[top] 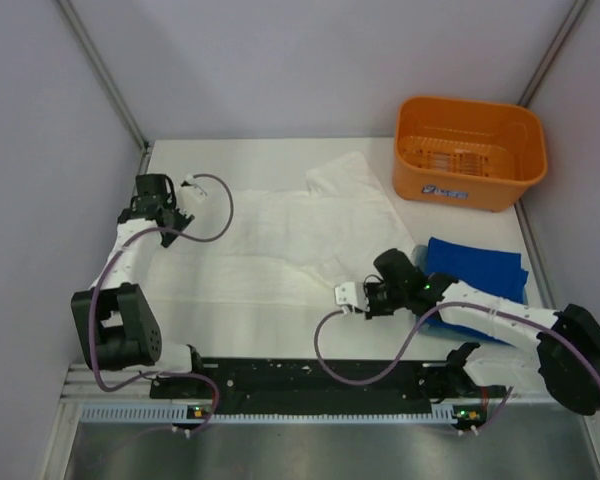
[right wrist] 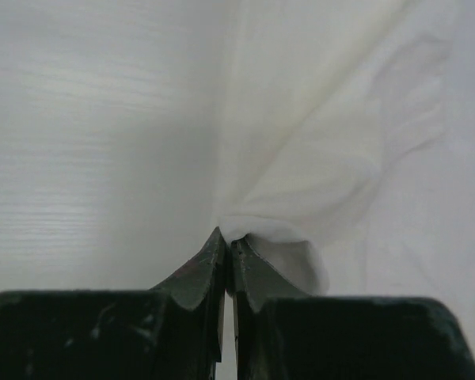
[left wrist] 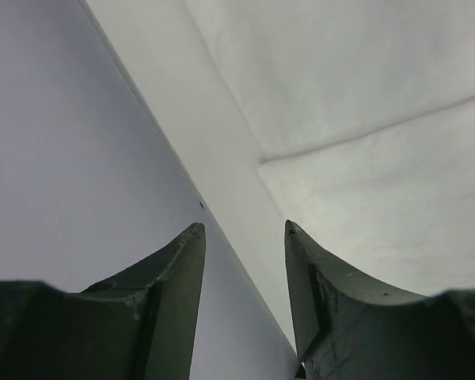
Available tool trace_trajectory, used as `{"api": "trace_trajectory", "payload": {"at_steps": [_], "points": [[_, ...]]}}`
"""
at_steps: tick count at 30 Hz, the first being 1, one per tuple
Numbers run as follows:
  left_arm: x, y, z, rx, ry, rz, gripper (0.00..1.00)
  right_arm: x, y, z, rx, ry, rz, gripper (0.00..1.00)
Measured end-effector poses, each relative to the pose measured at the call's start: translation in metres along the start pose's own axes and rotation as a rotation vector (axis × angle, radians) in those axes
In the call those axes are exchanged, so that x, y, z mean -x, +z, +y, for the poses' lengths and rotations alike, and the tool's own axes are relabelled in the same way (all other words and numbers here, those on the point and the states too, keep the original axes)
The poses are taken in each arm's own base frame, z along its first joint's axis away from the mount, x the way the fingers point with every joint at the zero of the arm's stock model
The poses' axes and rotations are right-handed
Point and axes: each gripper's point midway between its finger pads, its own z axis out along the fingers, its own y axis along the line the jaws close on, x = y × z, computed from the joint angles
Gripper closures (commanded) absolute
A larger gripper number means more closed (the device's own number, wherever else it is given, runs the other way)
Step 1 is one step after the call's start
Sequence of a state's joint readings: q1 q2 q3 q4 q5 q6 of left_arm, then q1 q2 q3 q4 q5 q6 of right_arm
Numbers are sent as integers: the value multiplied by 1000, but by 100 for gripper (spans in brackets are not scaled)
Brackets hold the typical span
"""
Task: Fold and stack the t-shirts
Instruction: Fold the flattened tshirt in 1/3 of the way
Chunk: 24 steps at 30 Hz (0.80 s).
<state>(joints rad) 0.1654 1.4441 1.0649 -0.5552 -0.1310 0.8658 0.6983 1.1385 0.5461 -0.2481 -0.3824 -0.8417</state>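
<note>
The white shirt (top: pixel 280 240) is spread mid-table, long axis left to right, its near right edge pinched in the closed right gripper (right wrist: pixel 226 241), while the left gripper (left wrist: pixel 244 229) is held half-open and empty beside its left edge, the blue shirt (top: pixel 475 265) being parked right.

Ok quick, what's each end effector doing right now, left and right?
Left end effector: open, holding nothing.
Right end effector: closed, pinching an edge of the white t-shirt.
</note>
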Motion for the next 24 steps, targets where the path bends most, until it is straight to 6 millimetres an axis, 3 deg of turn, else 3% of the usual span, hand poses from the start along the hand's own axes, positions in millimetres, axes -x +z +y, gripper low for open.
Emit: {"api": "trace_trajectory", "payload": {"at_steps": [2,3,6,8,13,19,22,23,24], "points": [[12,-5,-8,-14,14,-30,50,-8,5,31,106,-87,81,94],[14,-6,-12,-22,22,-33,50,-13,8,46,161,-139,125,88],[20,-5,-26,-49,45,-37,50,-25,10,73,265,-257,215,44],[16,-2,-33,-61,52,-23,50,-21,8,71,254,-305,215,30],[-1,3,-44,-77,59,28,50,-8,-9,56,157,-328,184,23],[-17,2,-55,-82,64,58,50,56,-48,35,13,-195,-89,23],[-17,-1,-55,-81,57,57,58,94,-64,11,-35,-31,-266,17],[-17,-3,-57,-93,49,56,63,102,-66,-1,-69,36,-308,19],[-14,-6,-61,-115,39,54,68,106,-67,-11,-104,107,-328,30]]}}
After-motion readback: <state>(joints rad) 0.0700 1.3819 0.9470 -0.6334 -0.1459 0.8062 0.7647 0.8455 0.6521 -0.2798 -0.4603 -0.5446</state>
